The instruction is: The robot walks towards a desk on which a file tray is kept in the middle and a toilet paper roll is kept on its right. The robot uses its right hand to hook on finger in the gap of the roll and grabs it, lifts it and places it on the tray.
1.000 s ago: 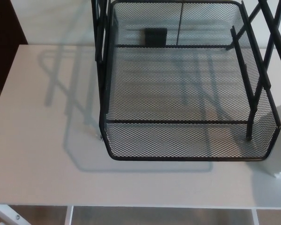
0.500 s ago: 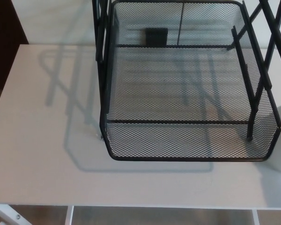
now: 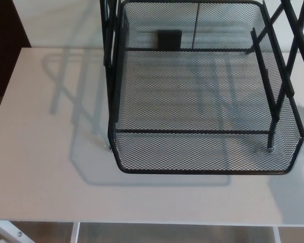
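One black wire-mesh file tray [image 3: 202, 169] stands on one white desk [image 3: 40, 167], and that pair makes up nearly everything the head view shows. The tray is a stacked unit: a lower basket with a rounded front rim sits on the desk top, and black upright and slanted bars [image 3: 110, 45] rise along its left and right sides to carry an upper level that runs out of the top of the picture. The lower basket is closed at the front and its mesh floor lets the pale desk surface show through. One small dark rectangular patch [image 3: 168, 39] shows through the mesh at the back of the tray; what it is cannot be told. The tray's shadow [image 3: 76, 101] falls to the left across the desk top. Below the desk's front edge, a white frame leg [image 3: 7, 233] shows at the bottom left. The toilet paper roll does not show anywhere in this view, so its place cannot be told. Neither robot hand shows in the picture, so whether their fingers are spread or closed cannot be told.
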Tool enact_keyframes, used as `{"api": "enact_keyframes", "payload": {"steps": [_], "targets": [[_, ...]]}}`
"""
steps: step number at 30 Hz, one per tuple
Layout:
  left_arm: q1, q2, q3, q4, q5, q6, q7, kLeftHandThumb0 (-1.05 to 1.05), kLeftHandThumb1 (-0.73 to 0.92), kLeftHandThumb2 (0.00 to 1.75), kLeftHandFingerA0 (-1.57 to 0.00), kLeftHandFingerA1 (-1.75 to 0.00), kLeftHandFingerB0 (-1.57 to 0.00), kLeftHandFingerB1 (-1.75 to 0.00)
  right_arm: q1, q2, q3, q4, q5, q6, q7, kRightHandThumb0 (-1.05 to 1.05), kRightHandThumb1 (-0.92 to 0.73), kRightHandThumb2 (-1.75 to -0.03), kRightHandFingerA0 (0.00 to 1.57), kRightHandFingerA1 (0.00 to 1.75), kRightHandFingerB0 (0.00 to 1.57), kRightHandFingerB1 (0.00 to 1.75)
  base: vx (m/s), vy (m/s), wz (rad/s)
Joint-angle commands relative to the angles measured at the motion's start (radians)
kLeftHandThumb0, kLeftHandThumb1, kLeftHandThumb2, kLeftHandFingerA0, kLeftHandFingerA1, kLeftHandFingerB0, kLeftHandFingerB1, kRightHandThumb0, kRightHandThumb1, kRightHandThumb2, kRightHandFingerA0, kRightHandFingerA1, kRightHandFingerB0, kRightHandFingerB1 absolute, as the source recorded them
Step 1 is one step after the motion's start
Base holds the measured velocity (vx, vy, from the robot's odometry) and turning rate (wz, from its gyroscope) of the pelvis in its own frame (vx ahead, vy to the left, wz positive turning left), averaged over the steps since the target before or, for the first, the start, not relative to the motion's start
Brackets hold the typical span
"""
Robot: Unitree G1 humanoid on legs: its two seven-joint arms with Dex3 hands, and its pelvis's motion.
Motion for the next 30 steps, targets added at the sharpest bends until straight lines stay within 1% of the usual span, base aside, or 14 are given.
{"api": "enact_keyframes", "payload": {"steps": [1,3,4,5,10,14,18,19,21,23,24,27,29,30], "targets": [[0.008,0.043,-0.002,0.008,0.019,-0.014,0.009,-0.71,0.92,0.69,-0.43,-0.56,-0.41,-0.43,-0.039,-0.014,-0.14,-0.062,0.125,-0.042,0.078,-0.12,-0.58,-0.8,1.02,1.37,1.0,0.79,0.0,0.0,0.0],[0.007,0.046,-0.004,0.016,0.022,-0.019,0.012,-0.71,0.92,0.7,-0.43,-0.58,-0.42,-0.44,-0.062,-0.015,-0.164,-0.082,0.134,-0.027,0.118,-0.17,-0.59,-0.8,1.0,1.46,1.0,0.8,0.0,0.0,0.0],[0.004,0.041,0.004,0.012,0.014,-0.005,0.024,-0.71,0.92,0.67,-0.53,-0.64,-0.46,-0.45,-0.093,-0.017,-0.177,-0.095,0.142,-0.034,0.118,-0.15,-0.53,-0.88,1.04,1.37,1.0,0.8,0.0,0.0,0.0],[0.007,0.04,0.002,0.009,0.016,-0.003,0.028,-0.71,0.92,0.68,-0.53,-0.64,-0.46,-0.45,-0.109,-0.018,-0.181,-0.107,0.141,-0.031,0.127,-0.15,-0.54,-0.85,1.02,1.48,1.01,0.78,0.0,0.0,0.0],[0.024,0.036,0.008,-0.016,0.01,0.006,0.026,-0.71,0.92,0.67,-0.48,-0.6,-0.45,-0.44,-0.205,-0.024,-0.176,-0.112,0.133,-0.052,0.152,-0.2,-0.54,-0.8,1.06,1.47,1.01,0.77,0.0,0.0,0.0],[0.049,0.024,0.028,-0.071,-0.012,0.042,0.022,-0.7,0.92,0.67,-0.47,-0.64,-0.44,-0.47,-0.364,-0.023,-0.104,-0.101,0.15,-0.091,0.195,-0.18,-0.54,-0.69,1.0,1.66,0.97,0.7,0.0,0.0,0.0],[0.049,0.025,0.025,-0.063,-0.001,0.03,0.021,-0.7,0.92,0.67,-0.45,-0.59,-0.45,-0.46,-0.491,-0.022,-0.006,-0.106,0.172,-0.071,0.318,-0.23,-0.58,-0.79,1.0,1.55,0.97,0.75,0.0,0.0,0.0],[0.043,0.022,0.039,-0.057,-0.014,0.043,0.025,-0.7,0.9,0.66,-0.46,-0.61,-0.47,-0.46,-0.524,-0.017,0.021,-0.116,0.179,-0.035,0.362,-0.27,-0.59,-0.75,1.07,1.38,0.97,0.68,0.0,0.0,0.0],[0.052,0.026,0.03,-0.075,-0.006,0.048,0.017,-0.7,0.92,0.68,-0.42,-0.57,-0.43,-0.44,-0.58,-0.011,0.071,-0.115,0.185,-0.034,0.414,-0.26,-0.55,-0.76,1.01,1.47,0.95,0.77,0.0,0.0,0.0],[0.059,0.027,0.025,-0.089,-0.002,0.048,0.017,-0.75,0.77,0.82,-0.44,-0.62,-0.42,-0.5,-0.637,0.016,0.131,-0.089,0.183,-0.063,0.434,-0.23,-0.52,-0.79,1.01,1.54,0.97,0.78,0.0,0.0,0.0],[0.064,0.028,0.023,-0.096,0.0,0.046,0.013,-0.7,0.92,0.67,-0.44,-0.58,-0.45,-0.45,-0.661,0.03,0.161,-0.07,0.186,-0.06,0.457,-0.22,-0.5,-0.8,1.04,1.42,0.98,0.78,0.0,0.0,0.0],[0.067,0.015,0.033,-0.086,-0.01,0.037,0.017,-0.69,0.91,0.67,-0.43,-0.59,-0.45,-0.46,-0.716,0.049,0.255,-0.019,0.176,-0.083,0.533,-0.22,-0.45,-1.01,1.11,1.13,0.93,0.86,0.0,0.0,0.0],[0.075,0.022,0.004,-0.087,0.022,0.008,0.017,-0.69,0.92,0.7,-0.42,-0.59,-0.42,-0.46,-0.744,0.053,0.3,0.015,0.188,-0.1,0.588,-0.21,-0.48,-1.01,1.1,1.16,0.94,0.89,0.0,0.0,0.0],[0.067,0.021,0.01,-0.075,0.017,0.013,0.023,-0.7,0.92,0.67,-0.45,-0.61,-0.46,-0.46,-0.756,0.051,0.32,0.033,0.2,-0.121,0.62,-0.18,-0.56,-0.86,1.04,1.17,0.96,0.78,0.0,0.0,0.0]]}}
